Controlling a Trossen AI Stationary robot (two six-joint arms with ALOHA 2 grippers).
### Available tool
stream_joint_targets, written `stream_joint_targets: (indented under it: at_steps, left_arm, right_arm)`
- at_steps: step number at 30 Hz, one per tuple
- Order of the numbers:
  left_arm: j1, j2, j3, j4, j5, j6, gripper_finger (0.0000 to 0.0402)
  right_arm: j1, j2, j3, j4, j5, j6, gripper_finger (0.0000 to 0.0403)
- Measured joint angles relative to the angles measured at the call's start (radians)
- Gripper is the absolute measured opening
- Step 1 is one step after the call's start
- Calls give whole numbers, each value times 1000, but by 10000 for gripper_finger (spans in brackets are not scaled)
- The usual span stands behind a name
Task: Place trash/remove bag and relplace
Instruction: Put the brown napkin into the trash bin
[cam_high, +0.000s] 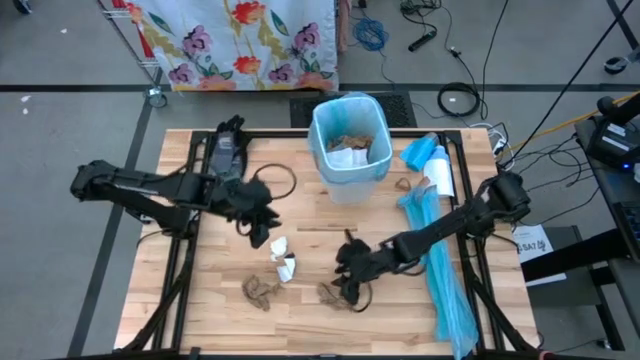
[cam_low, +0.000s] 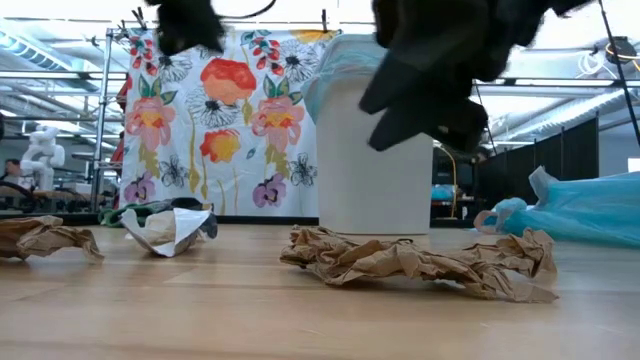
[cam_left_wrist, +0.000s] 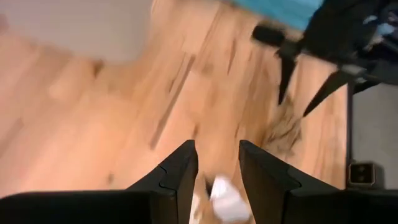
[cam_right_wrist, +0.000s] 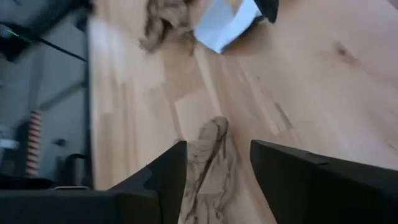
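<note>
Trash lies on the wooden table (cam_high: 200, 300): two white tissue scraps (cam_high: 283, 258), a brown paper scrap (cam_high: 262, 292) and a larger crumpled brown paper (cam_high: 335, 295) (cam_low: 420, 265). My left gripper (cam_high: 266, 230) (cam_left_wrist: 217, 152) hangs open well above the white scrap (cam_left_wrist: 227, 199), which shows between its fingers. My right gripper (cam_high: 348, 276) (cam_right_wrist: 217, 146) is open above the larger brown paper (cam_right_wrist: 211, 165), a finger on either side of it, apart from it. The white bin (cam_high: 349, 150), lined with a light-blue bag, holds brown and white scraps.
Long light-blue plastic sheets (cam_high: 440, 270) lie along the table's right side, with a white roll (cam_high: 440, 178) near their far end. A black cable loop (cam_high: 280, 180) hangs from my left arm. A floral cloth (cam_low: 220, 120) hangs beyond the far edge.
</note>
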Motion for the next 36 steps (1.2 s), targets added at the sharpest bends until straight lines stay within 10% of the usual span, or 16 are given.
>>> stream_joint_targets:
  at_steps: [10,23,28,36]
  left_arm:
    - [-163,-154,-313,94,-64,-248,123]
    - [-273,-191,-530,53,-130,-562,123]
    - [-286,-191,-538,55,-142,-580,123]
    - [-285,-191,-537,60,-154,-579,123]
  right_arm:
    - [-1,260,444,-461,-61,1,162]
    - [5,507,620,-665,-128,170,128]
    - [9,489,635,-710,-145,206,15]
    - [2,287,742,-1063,-20,234,3]
